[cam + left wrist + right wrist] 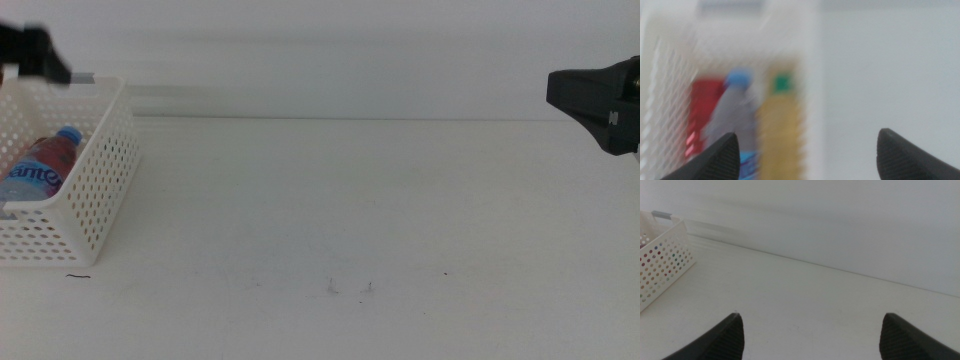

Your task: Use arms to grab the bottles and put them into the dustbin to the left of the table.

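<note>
Fingers of the left gripper (pixel 807 150) are spread wide w/ nothing between them, hovering above the basket (pixel 100 190); the wrist view is blurred. Below them, at approx 11 o'clock from the finger gap, three drinks lie side by side inside the basket: a red can (pixel 702 112), a clear water bottle (pixel 732 115) w/ blue cap, and a yellow tea bottle (pixel 780 125). Basket is white plastic, rectangular, walls full of round holes, grey strip on its rim, sitting at 9 o'clock on the smooth white bench (pixel 380 200). Right gripper (pixel 810 335) waits at 3 o'clock, fingers also wide apart and holding nothing, well apart from the basket. Bench has a few small dark marks (pixel 350 288) toward 6 o'clock.
</note>
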Motion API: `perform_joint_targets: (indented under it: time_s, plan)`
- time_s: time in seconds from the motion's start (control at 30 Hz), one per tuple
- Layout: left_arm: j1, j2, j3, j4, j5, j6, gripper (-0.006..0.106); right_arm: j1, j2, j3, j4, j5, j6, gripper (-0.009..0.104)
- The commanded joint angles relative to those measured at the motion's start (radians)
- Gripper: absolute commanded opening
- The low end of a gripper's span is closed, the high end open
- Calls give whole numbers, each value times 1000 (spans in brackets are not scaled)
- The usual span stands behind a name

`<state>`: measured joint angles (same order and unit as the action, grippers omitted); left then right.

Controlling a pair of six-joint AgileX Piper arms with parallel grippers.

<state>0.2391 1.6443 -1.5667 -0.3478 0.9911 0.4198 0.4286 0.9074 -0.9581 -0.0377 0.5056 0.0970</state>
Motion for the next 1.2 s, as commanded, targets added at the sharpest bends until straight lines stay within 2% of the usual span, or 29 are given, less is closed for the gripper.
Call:
perform_joint_targets:
  time_s: [0.0,0.2,0.33,0.57,0.67,0.8,1.17]
  plan:
    - [-37,-83,-8,-74,-1,0,94,4,-4,-4,-4,-4,-8,88]
    - [-150,-270,-13,-112,55,10,94,4,-4,-4,-4,-4,-8,88]
    - [-237,-393,34,-83,52,11,94,4,-4,-4,-4,-4,-8,88]
    - [-428,-756,405,139,-235,-250,94,4,-4,-4,-4,-4,-8,88]
    - [-438,-890,560,206,-326,-348,94,4,-4,-4,-4,-4,-8,88]
    - [-438,-1010,668,295,-326,-420,94,4,-4,-4,-4,-4,-8,88]
    - [-438,-1054,695,289,-321,-420,94,4,-4,-4,-4,-6,-8,88]
